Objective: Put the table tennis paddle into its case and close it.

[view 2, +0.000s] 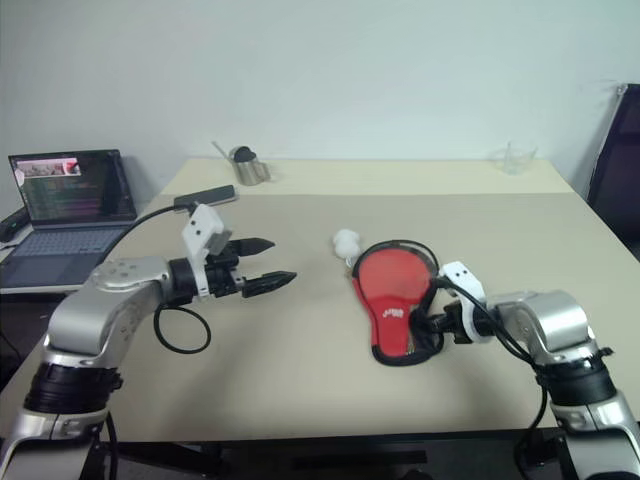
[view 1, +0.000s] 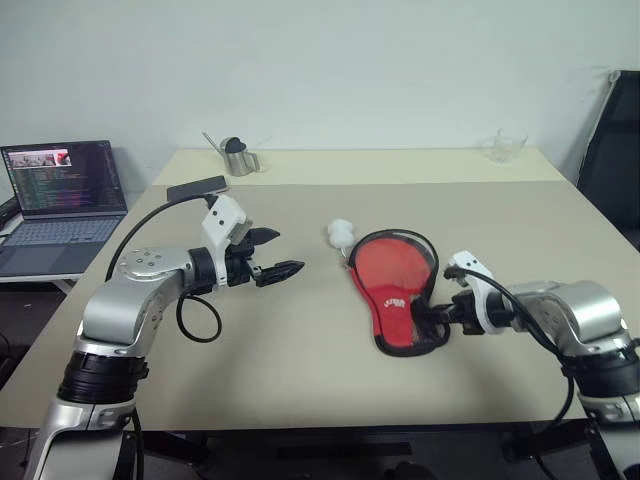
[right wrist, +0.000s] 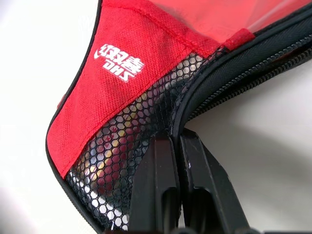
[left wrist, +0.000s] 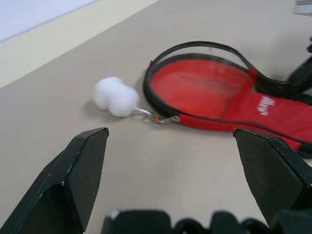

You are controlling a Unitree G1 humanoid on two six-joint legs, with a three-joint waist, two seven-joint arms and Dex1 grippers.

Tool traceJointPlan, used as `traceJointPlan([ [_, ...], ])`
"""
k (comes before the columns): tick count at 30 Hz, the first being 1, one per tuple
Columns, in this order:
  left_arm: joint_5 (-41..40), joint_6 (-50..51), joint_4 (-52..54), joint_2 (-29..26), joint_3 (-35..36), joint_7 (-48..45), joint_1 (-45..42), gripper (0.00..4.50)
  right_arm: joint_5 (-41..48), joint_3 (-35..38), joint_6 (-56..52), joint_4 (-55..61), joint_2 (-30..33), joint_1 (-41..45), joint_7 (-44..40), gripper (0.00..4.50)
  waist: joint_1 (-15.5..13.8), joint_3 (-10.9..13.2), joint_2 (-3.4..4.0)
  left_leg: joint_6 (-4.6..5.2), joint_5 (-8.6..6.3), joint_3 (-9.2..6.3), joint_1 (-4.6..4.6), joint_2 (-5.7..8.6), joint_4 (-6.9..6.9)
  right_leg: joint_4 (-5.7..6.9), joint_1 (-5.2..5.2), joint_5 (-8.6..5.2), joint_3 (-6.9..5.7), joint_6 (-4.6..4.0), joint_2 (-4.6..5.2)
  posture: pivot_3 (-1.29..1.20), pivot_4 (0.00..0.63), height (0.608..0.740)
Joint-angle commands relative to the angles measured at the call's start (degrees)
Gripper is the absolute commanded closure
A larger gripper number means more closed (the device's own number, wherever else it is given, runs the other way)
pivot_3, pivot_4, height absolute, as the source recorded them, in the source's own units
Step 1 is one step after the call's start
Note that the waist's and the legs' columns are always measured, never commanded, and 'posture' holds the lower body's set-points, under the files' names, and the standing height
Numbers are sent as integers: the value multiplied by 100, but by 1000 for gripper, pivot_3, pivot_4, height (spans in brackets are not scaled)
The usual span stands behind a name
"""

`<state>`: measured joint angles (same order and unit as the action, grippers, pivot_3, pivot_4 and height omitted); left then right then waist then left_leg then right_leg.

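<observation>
The case (view 1: 395,285) lies flat on the table right of centre, red face up, with a white logo and a black mesh pocket (right wrist: 131,146) at its narrow end. My right gripper (view 1: 428,318) sits at that narrow end, its fingers (right wrist: 195,165) shut on the case's black zip edge (right wrist: 234,63). A white fluffy pompom (left wrist: 116,96) hangs by a metal clip from the rim of the case's round end. My left gripper (view 1: 288,252) hovers open over the table to the left of the case, pointing toward it, with nothing in it. The table tennis paddle is hidden.
An open laptop (view 1: 65,195) stands on a side table at the far left. A flat black device (view 1: 197,187) and a metal cup (view 1: 240,158) sit at the back left, a clear glass bowl (view 1: 503,146) at the back right. A black chair (view 1: 615,140) stands beyond the right edge.
</observation>
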<state>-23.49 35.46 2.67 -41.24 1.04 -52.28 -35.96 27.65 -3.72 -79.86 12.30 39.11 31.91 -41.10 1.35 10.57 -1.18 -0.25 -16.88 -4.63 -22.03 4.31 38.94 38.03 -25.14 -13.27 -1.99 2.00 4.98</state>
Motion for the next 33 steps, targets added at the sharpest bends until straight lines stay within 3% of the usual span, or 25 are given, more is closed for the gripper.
traceJointPlan([
  [1,83,-260,-161,60,-93,-148,-296,0,456,177,-421,813,59,-321,-54,4470,-6,0,0,0,0,1,0,0,0,0,2,0,0,0,0,0,150,740],
  [11,252,-525,-607,265,-286,-376,-579,0,931,216,-682,1886,226,-1090,-40,4470,2,-1,-2,0,0,2,4,1,1,0,4,0,1,0,-1,0,150,740],
  [21,340,-547,-864,276,-298,-555,-839,0,1188,-100,-342,1958,537,-1051,-178,4470,2,-1,-3,1,0,1,6,0,2,1,7,0,-1,1,-1,0,150,740],
  [33,290,-280,-445,165,-216,-535,-408,0,1572,-399,-193,2306,873,-1312,-517,4470,-5,-2,-5,2,-1,-4,8,0,5,0,14,0,-6,1,-1,0,150,740],
])
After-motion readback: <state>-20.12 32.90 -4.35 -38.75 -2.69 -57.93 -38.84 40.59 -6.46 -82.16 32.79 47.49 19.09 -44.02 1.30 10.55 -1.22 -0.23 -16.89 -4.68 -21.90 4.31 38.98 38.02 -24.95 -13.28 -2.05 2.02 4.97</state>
